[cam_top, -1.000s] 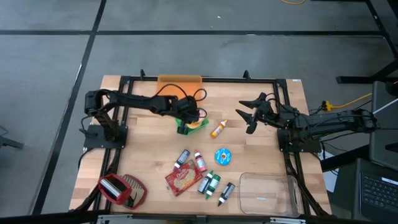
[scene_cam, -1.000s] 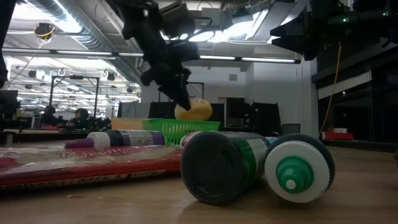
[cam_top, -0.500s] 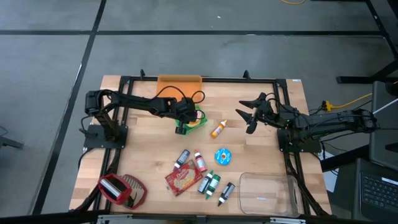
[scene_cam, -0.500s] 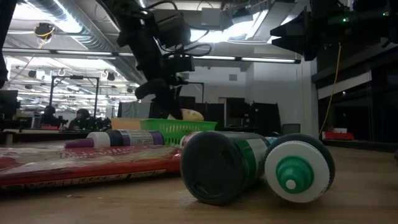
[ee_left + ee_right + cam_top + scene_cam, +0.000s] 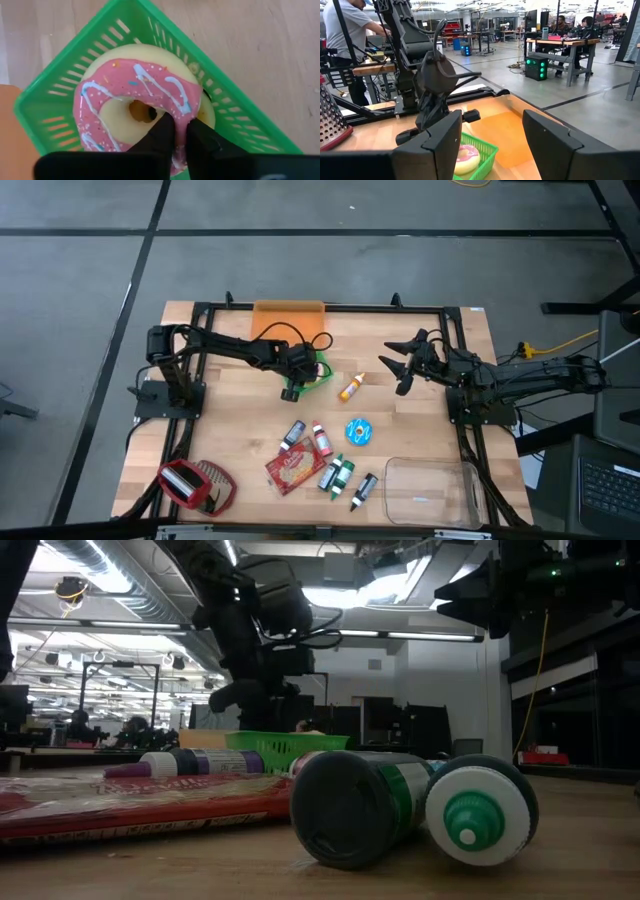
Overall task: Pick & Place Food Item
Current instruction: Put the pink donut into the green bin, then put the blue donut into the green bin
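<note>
Donut (image 5: 135, 105) in green basket (image 5: 60, 100), left gripper (image 5: 181, 131) pinching.

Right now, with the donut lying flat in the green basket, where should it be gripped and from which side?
Probably from above, across the ring. The donut lies flat in the green basket, whose walls block a sideways approach. One finger goes into the hole, the other outside the rim, pinching one side of the ring. The left gripper already sits that way, fingers straddling the icing.

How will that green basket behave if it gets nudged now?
The green basket looks like thin open mesh, so it is probably light and would slide. It sits low and wide, so tipping seems unlikely. The doughnut inside adds little weight.
</note>
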Available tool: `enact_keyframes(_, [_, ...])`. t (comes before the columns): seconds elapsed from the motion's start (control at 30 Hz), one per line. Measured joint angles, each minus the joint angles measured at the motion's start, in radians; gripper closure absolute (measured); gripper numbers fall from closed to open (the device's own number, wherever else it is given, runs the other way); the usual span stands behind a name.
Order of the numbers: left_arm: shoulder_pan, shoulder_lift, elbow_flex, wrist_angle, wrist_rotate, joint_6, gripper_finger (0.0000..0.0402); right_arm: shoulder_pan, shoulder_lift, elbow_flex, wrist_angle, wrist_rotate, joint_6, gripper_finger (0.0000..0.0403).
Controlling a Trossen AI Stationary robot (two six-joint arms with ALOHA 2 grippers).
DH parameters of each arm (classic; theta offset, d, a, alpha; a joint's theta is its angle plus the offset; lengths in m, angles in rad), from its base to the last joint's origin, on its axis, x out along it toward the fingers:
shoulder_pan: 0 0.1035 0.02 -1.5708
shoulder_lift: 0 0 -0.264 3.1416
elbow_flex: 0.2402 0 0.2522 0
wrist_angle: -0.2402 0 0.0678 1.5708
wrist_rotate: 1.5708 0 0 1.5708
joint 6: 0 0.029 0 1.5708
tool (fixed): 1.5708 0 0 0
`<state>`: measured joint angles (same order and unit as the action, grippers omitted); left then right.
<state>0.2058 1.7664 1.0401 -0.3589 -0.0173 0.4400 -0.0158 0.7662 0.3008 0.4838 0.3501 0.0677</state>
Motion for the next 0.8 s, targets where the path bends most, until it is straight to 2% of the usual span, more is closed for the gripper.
enact_keyframes(0.47, [0.0, -0.118, 0.012, -0.04, -0.008, 0.008, 0.0223, 0.0, 0.0, 0.0, -0.007, -0.001, 0.003, 0.019])
enact_keyframes(0.67, [-0.026, -0.144, 0.012, -0.032, -0.006, 0.004, 0.0197, 0.0, 0.0, 0.0, -0.008, -0.002, 0.003, 0.019])
enact_keyframes(0.8, [-0.059, -0.15, 0.012, 0.053, 0.103, 0.025, 0.0199, 0.0, 0.0, 0.0, -0.007, -0.002, 0.003, 0.019])
